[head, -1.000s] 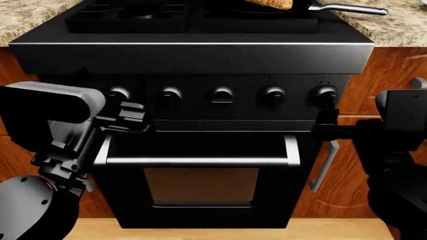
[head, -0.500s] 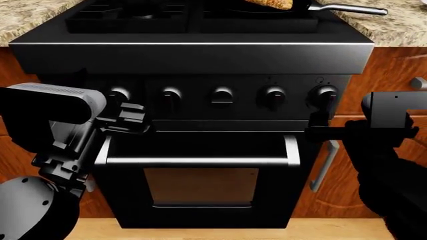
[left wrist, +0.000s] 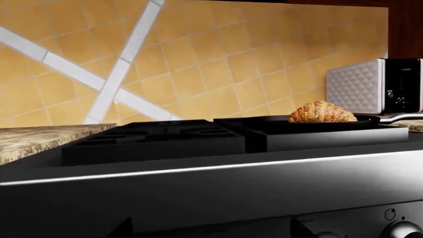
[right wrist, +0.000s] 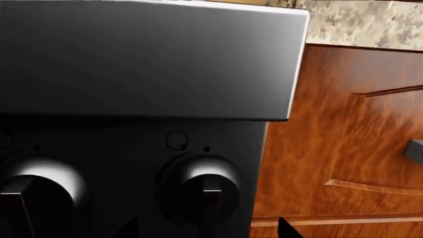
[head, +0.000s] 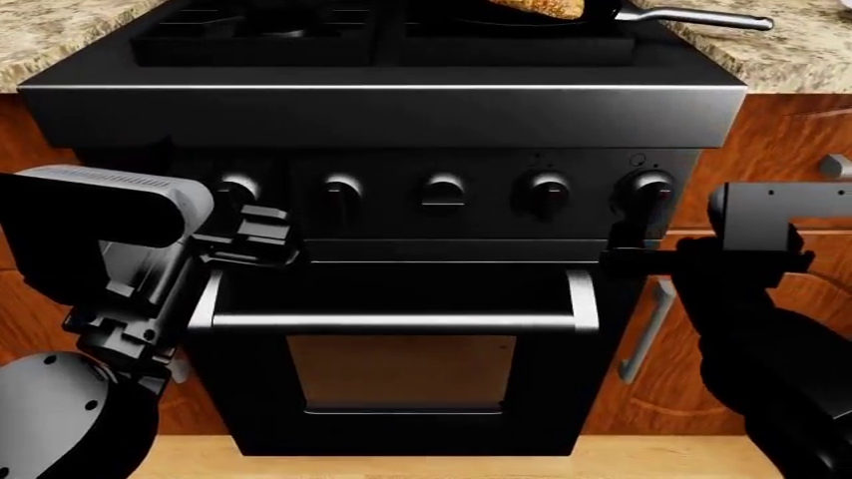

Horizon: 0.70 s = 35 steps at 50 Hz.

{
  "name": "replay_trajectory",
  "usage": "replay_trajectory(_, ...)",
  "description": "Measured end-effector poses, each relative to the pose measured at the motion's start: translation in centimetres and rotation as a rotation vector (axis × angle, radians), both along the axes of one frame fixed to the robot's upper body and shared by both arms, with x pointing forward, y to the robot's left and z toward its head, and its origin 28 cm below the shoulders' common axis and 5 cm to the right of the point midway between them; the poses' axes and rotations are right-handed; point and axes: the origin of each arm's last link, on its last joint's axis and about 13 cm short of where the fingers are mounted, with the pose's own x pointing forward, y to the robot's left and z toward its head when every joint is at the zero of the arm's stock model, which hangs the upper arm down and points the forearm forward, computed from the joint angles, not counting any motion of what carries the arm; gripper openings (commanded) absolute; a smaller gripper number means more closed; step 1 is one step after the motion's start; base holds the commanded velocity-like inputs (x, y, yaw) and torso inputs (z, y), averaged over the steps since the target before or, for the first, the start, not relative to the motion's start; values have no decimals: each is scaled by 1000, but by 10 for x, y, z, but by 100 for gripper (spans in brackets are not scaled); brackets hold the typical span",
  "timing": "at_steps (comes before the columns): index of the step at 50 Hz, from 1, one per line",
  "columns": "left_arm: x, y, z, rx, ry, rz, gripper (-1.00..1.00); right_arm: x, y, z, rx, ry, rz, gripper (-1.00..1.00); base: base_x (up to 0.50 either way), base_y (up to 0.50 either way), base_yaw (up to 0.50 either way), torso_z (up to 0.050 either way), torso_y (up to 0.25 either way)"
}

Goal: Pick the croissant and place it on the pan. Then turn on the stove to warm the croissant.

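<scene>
The right claw (head: 629, 244) is seen at the right of the head view, just below the rightmost knob (head: 651, 188) of the stove (head: 386, 110). In the right wrist view two dark fingertips (right wrist: 286, 229) are seen apart at the lower edge, with that knob (right wrist: 206, 181) between and above them; the claw is parted and nothing is gripped. Whether the tips touch the knob cannot be told. The left claw (head: 253, 238) is seen at the left of the head view, beside the leftmost knob (head: 237, 190); how far it is open cannot be told, and nothing is seen in it.

The croissant (left wrist: 322, 112) is seen at the right of the left wrist view, lying in the pan (left wrist: 317, 124) on the stove's right rear grate. Its long axis is laid across the frame, with its ridged back upward. In the head view only part of the croissant (head: 540, 8) is shown, at the top edge. The pan handle (head: 699, 17) is pointed toward the right of the head view, over the speckled stone worktop (head: 785, 50).

A white-and-black toaster (left wrist: 373, 87) is stood behind the pan on the worktop. The wall (left wrist: 198, 64) is tiled in tan with white bands. Reddish wood cabinets (head: 785, 130) are set beside the stove, above a pale floor (head: 399, 459). The oven door handle (head: 393, 319) is run level across the front.
</scene>
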Motion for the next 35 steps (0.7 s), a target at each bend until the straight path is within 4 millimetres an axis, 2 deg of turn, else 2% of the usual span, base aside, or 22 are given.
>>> replay_trajectory(35, 1, 1, -3, 0, 8, 9, 100, 16, 1, -11, 29, 28, -2, 100, 0, 0, 0, 0, 0)
